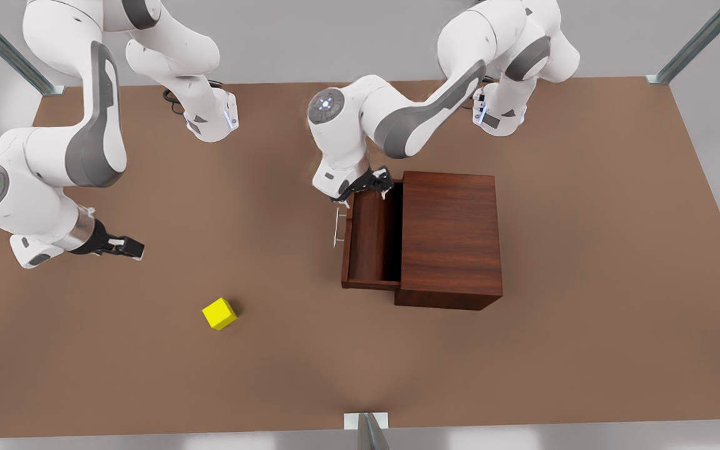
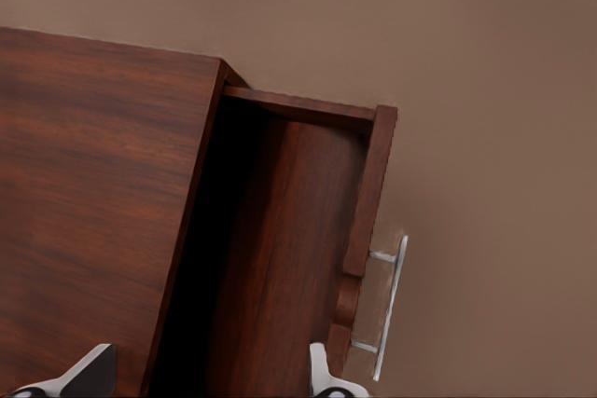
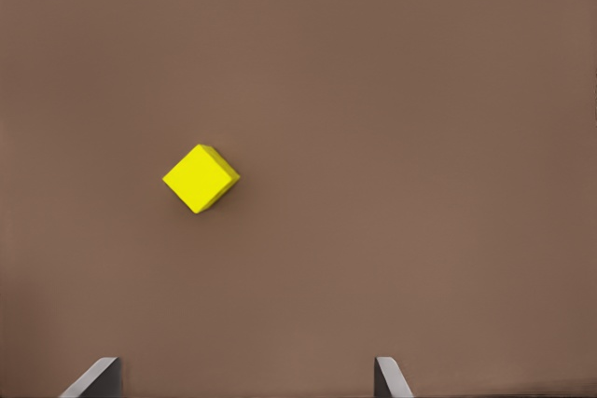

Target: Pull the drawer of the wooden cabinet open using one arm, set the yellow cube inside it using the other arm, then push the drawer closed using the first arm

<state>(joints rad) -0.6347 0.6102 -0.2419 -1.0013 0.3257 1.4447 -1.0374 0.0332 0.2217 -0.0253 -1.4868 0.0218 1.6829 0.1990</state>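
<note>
spanning the whole scene, the brown surface [image 1: 585,250] carries the wooden cabinet [image 1: 450,240] toward the front view's right, its drawer [image 1: 369,240] pulled out toward the left with nothing in it. the left tool [image 1: 374,185] hangs over the drawer's far corner — fingers spread wide, holding nothing — clear of the silver handle [image 1: 339,228]. the right tool [image 1: 129,247] hovers open and empty at the front view's left, well apart from the yellow cube [image 1: 219,313] lying on the surface.
</note>
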